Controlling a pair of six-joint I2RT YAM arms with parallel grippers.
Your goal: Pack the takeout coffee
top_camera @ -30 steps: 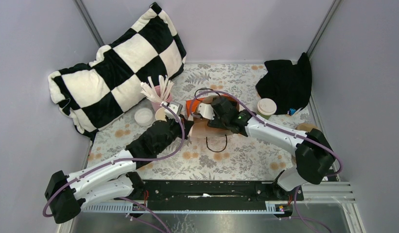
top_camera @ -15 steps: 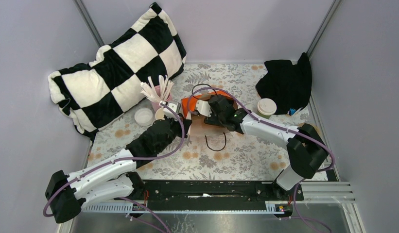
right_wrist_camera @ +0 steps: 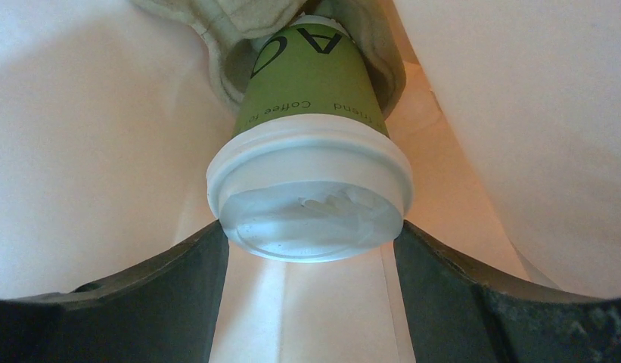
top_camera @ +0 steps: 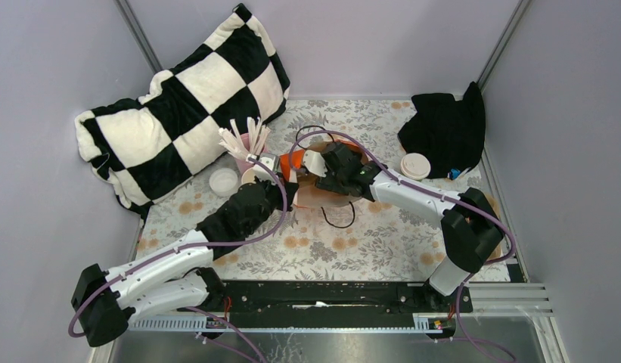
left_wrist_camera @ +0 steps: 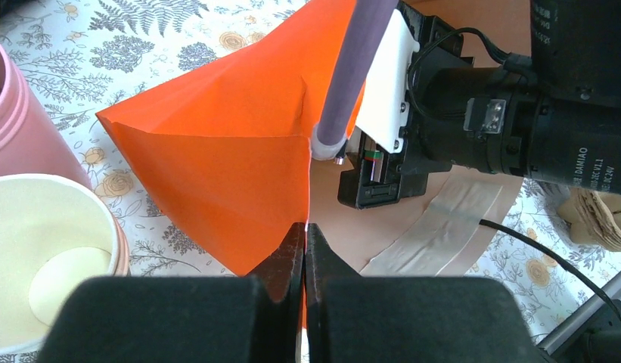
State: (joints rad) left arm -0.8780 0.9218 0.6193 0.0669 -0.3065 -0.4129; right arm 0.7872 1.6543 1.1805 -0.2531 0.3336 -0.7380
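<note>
One takeout coffee cup (right_wrist_camera: 311, 83), green with a white lid (right_wrist_camera: 311, 189), sits in a beige pulp carrier (right_wrist_camera: 239, 30) inside the orange paper bag (top_camera: 290, 162). My right gripper (right_wrist_camera: 308, 234) is inside the bag, its fingers closed against both sides of the lid. In the top view only its wrist (top_camera: 339, 168) shows at the bag's mouth. My left gripper (left_wrist_camera: 305, 227) is shut on the orange bag's edge (left_wrist_camera: 216, 159) and holds it up. The second lidded cup (top_camera: 415, 165) stands on the table to the right, beside the black cloth.
A pink cup of white sticks (top_camera: 246, 144) and a lidless cup (left_wrist_camera: 42, 257) stand just left of the bag. A loose white lid (top_camera: 224, 181) lies further left. A checkered pillow (top_camera: 178, 98) is at the back left, a black cloth (top_camera: 443, 128) at the back right.
My right arm has pushed farther and to the left, deeper into the bag, with the cup. The bag has shifted slightly away. The left gripper keeps its hold on the bag's edge.
</note>
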